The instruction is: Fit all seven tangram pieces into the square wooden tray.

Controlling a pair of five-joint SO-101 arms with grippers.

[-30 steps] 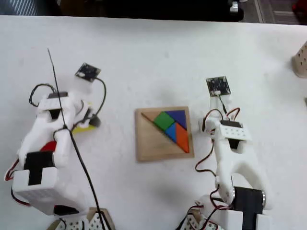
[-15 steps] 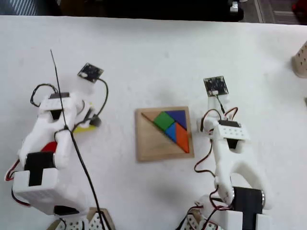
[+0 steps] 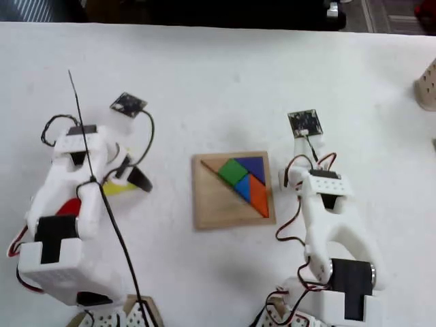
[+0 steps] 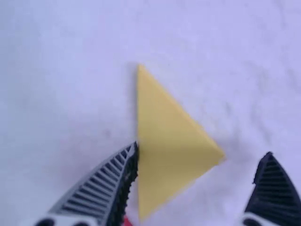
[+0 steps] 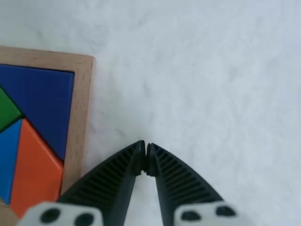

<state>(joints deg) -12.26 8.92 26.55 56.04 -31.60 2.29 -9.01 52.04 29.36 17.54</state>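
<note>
Four coloured pieces (green, dark blue, light blue, orange) are counted in the wooden tray (image 3: 204, 204), packed into the half nearer the right arm; the other half is bare wood. The yellow triangle (image 4: 167, 136) lies flat on the table (image 3: 225, 88), well apart from the tray, and a red piece (image 3: 68, 208) is seen near it, partly hidden under the left arm. The left gripper (image 4: 200, 155) is spread wide over the yellow triangle: one finger is set at its long edge, the other stands clear beyond the opposite corner. The right gripper (image 5: 146, 153) is pressed together on nothing, just beside the tray's rim.

The step in hand is judged to be the pick-up of the yellow triangle. The tips should be lowered to table level, then closed squarely across the piece, so that the corner is not squeezed out sideways. A thin, flat piece is likely to slip if caught by its tip alone.
</note>
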